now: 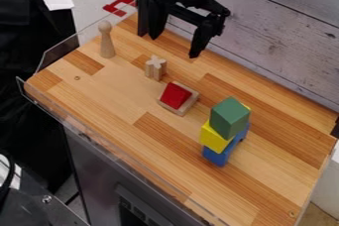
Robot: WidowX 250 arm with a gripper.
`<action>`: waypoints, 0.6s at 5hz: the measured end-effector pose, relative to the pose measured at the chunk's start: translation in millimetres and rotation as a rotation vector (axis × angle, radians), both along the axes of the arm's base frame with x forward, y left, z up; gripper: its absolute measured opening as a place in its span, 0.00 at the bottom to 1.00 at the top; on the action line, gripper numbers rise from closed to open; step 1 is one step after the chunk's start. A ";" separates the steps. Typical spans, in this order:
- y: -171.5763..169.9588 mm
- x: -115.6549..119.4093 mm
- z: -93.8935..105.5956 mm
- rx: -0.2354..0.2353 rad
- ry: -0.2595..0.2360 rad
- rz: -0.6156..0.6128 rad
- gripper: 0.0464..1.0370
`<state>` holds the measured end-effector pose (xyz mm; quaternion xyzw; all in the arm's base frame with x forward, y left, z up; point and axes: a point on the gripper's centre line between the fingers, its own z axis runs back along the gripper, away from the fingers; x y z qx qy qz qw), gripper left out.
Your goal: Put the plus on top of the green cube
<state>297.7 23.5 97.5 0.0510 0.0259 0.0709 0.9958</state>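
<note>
The gripper (175,45) hangs at the top of the view near the back wall, its two fingers spread wide with nothing between them. In front of and below it, a small plain-wood plus (155,68) stands upright on the wooden table. The green cube (230,116) is at the right, on top of a stack with a yellow block (213,137) beneath it and a blue block (216,156) at the bottom. Nothing rests on the green cube's top face.
A wooden peg figure (106,40) stands at the upper left. Between the plus and the stack lies a red block (175,95) on a pale wood piece (188,105). A clear rim runs along the table's left and front edges; a plank wall (278,36) rises behind.
</note>
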 end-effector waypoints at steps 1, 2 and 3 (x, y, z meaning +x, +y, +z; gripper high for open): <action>-0.3 -2.9 -9.3 -0.005 0.034 0.002 0.96; 7.8 3.8 -17.9 -0.062 0.022 0.006 0.96; 31.0 11.0 -27.4 -0.070 0.004 0.025 0.96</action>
